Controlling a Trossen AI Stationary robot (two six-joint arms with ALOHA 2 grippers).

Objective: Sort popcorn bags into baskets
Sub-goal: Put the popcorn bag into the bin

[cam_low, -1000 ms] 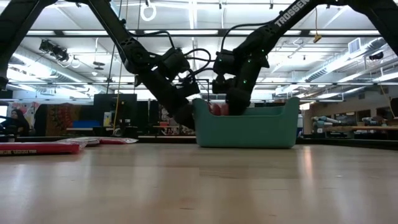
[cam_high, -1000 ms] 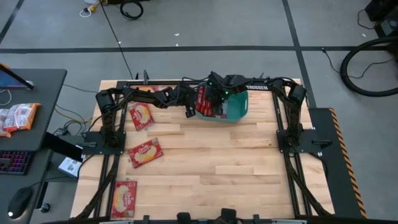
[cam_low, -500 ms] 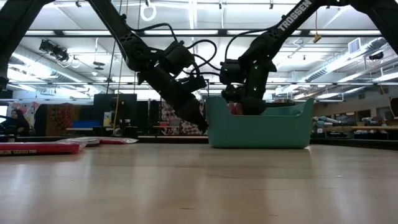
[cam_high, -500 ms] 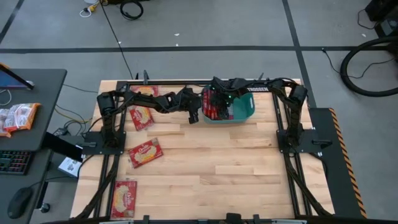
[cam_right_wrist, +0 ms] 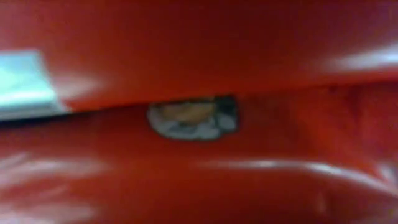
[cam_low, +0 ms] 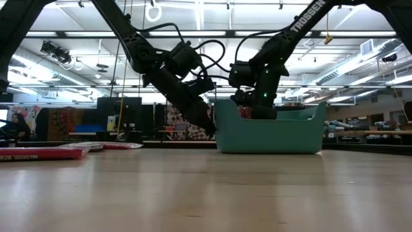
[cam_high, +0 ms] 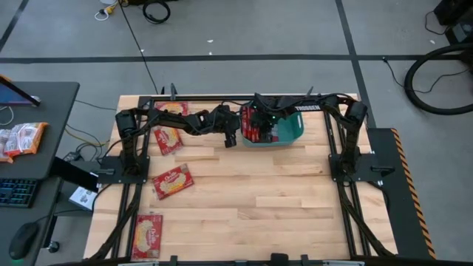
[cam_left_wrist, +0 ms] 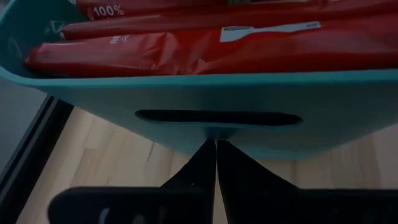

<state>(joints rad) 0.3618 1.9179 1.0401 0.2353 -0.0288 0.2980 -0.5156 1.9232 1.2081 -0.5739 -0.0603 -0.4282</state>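
The teal basket (cam_high: 293, 134) stands at the table's far middle, with several red popcorn bags (cam_high: 253, 127) on edge inside it. My left gripper (cam_high: 230, 139) is shut at the basket's left end wall (cam_left_wrist: 311, 134). My right gripper (cam_high: 264, 122) reaches down into the basket among the bags (cam_right_wrist: 199, 62); its fingertips are hidden behind the wall (cam_low: 270, 135). More popcorn bags lie flat on the left of the table: one (cam_high: 168, 138) near the left arm, one (cam_high: 173, 181) nearer, one (cam_high: 148, 235) by the near edge. My left gripper touches the basket's left end wall with its shut fingertips (cam_left_wrist: 216, 144), just under the handle slot (cam_left_wrist: 217, 116). The fingers slant down from the table's left. The basket stands flat on the table. My right gripper is down among the bags and touches them, but the basket wall and the gripper itself hide its tips.
Dark frame rails (cam_high: 340, 159) run along the table's sides and far edge. A dark side desk (cam_high: 37, 111) on the left carries orange-and-white packets (cam_high: 22, 139). Bare wood (cam_high: 259, 207) spreads over the near and right parts of the table.
My left gripper has gone toward the table's right edge with its shut fingers at the basket's end wall. The basket has slid that way and turned from askew to square with the table. My right gripper has sunk lower into the basket.
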